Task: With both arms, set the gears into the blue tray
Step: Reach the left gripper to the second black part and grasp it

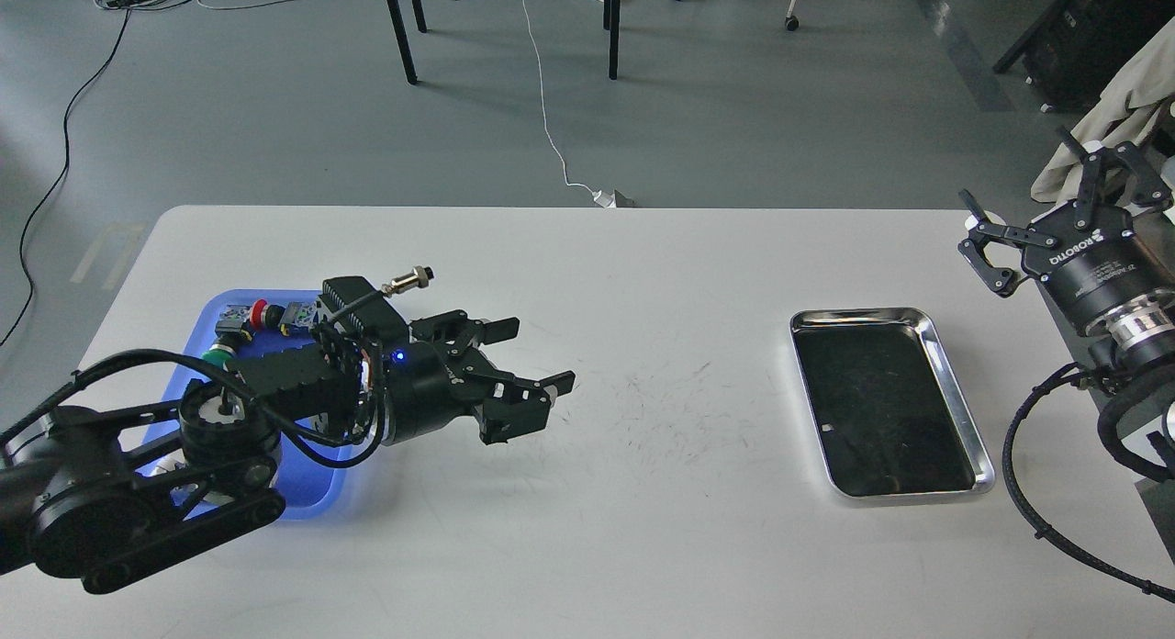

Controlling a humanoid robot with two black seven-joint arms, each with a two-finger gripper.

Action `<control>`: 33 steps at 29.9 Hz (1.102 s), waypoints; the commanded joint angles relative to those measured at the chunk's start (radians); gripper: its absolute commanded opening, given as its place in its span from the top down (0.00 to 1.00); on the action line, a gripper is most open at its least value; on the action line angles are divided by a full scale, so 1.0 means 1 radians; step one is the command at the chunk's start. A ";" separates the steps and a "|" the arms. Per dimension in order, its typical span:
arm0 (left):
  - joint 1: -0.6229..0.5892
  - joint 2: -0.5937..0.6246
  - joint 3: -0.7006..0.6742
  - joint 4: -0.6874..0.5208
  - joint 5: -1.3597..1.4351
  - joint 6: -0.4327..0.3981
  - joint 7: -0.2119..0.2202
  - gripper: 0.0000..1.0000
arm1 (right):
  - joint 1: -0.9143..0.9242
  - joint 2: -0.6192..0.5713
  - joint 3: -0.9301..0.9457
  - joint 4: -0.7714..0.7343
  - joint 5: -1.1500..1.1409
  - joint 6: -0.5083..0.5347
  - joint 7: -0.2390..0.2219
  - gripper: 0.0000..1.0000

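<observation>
My left arm lies low across the blue tray (204, 319) and covers most of it. Its gripper, the left gripper (537, 353), reaches out over the white table just right of the tray, fingers spread open with nothing seen between them. No gear shows: the arm and the gripper hide the tray floor and the table spot under the fingers. My right gripper (1037, 207) is raised at the far right edge, beyond the table corner, open and empty.
Push-button switches with a red cap (260, 313) and a green cap (216, 354) peek out at the tray's far end. A shiny steel tray (863, 316) with a dark bottom sits at the right. Table legs and cables are on the floor behind.
</observation>
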 commanded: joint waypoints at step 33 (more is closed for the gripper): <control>0.154 -0.148 0.002 0.330 0.212 0.090 0.008 0.41 | -0.004 0.000 -0.017 0.001 -0.003 0.013 0.002 0.06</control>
